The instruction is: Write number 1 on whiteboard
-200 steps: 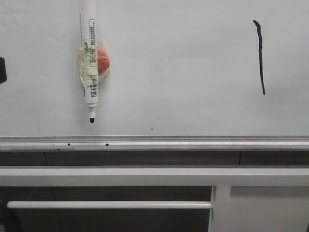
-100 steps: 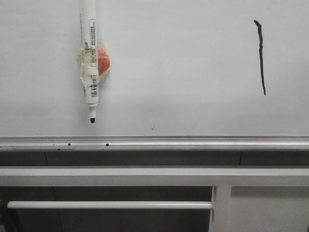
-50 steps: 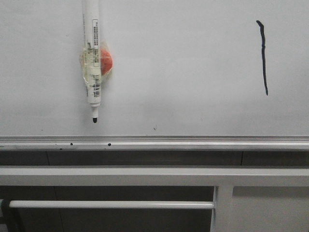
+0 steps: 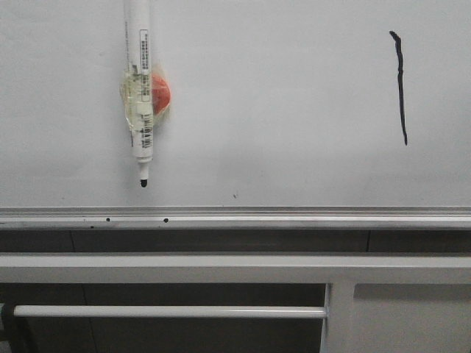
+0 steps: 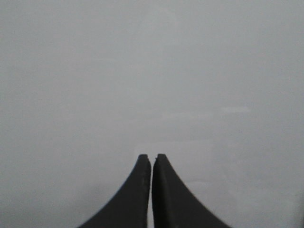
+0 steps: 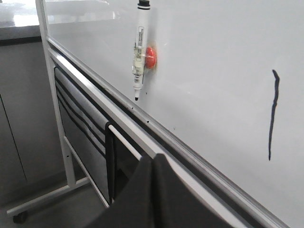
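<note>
The whiteboard (image 4: pixel 280 110) fills the upper front view, with a silver rail (image 4: pixel 294 217) along its lower edge. The number 1 (image 4: pixel 401 84), a thin black wavy stroke with a small hook on top, is drawn at the right; it also shows in the right wrist view (image 6: pixel 272 114). A white marker pen (image 4: pixel 140 88) hangs tip down at the left, taped to a red magnet (image 4: pixel 160 91). My left gripper (image 5: pixel 151 156) is shut and empty facing the plain board. My right gripper (image 6: pixel 153 156) is shut and empty, below the rail. Neither gripper shows in the front view.
White frame bars (image 4: pixel 221 266) run below the board, with a thin horizontal rod (image 4: pixel 169 311) and an upright post (image 4: pixel 338 316). In the right wrist view the stand's leg (image 6: pixel 57 104) reaches down to a castor (image 6: pixel 19 217) on the grey floor.
The dark edge at the far left of the front view two seconds ago is gone. The picture shifts by a few pixels; the marker and the stroke stay in place.
</note>
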`<state>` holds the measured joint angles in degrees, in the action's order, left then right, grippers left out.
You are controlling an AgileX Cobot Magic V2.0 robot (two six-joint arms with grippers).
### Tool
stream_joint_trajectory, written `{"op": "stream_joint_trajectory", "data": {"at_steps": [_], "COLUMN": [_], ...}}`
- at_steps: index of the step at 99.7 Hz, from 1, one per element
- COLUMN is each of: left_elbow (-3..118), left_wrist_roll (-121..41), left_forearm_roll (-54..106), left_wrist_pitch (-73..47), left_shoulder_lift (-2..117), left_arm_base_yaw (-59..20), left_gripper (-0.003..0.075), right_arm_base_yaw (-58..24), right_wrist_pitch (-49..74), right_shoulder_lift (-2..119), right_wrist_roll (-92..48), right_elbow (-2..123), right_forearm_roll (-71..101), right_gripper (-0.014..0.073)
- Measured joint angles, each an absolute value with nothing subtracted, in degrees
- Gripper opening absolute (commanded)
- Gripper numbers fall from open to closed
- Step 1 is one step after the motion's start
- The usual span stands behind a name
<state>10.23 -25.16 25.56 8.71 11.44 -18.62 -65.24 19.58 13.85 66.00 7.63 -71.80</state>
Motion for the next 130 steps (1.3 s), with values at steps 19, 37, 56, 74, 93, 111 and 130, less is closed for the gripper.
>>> {"op": "stream_joint_trajectory", "data": {"at_steps": [19, 37, 56, 74, 93, 111, 130], "left_elbow": [7.2, 2.0, -0.4, -0.4, -0.4, -0.4, -0.4], "left_wrist_roll": [-13.3, -1.5, 1.2, 1.4, 1.4, -0.7, -1.5], "left_forearm_roll": [14.0, 6.6, 3.4, 2.1, 2.0, 2.0, 2.0], "left_wrist_pitch": [1.5, -1.0, -6.6, -14.7, -18.7, -18.8, -18.8], "left_shoulder_lift": [6.4, 0.7, -0.2, -0.2, -0.2, -0.2, -0.2], "left_arm_base_yaw": [-10.2, -2.6, 0.1, 1.0, 1.0, 0.7, -0.4], "left_gripper": [-0.002, -0.002, -0.002, -0.002, -0.002, -0.002, -0.002], "right_arm_base_yaw": [-65.2, -65.2, -65.2, -65.2, -65.2, -65.2, -65.2], "right_wrist_pitch": [19.6, 19.6, 19.6, 19.6, 19.6, 19.6, 19.6], "right_shoulder_lift": [13.8, 13.8, 13.8, 13.8, 13.8, 13.8, 13.8], "right_wrist_roll": [66.0, 66.1, 66.1, 66.1, 66.1, 66.1, 66.1], "right_elbow": [7.6, 7.6, 7.6, 7.6, 7.6, 7.6, 7.6], "right_forearm_roll": [-71.8, -71.8, -71.8, -71.8, -71.8, -71.8, -71.8], "right_gripper": [-0.0063, -0.0063, -0.0064, -0.0063, -0.0063, -0.0063, -0.0063]}}
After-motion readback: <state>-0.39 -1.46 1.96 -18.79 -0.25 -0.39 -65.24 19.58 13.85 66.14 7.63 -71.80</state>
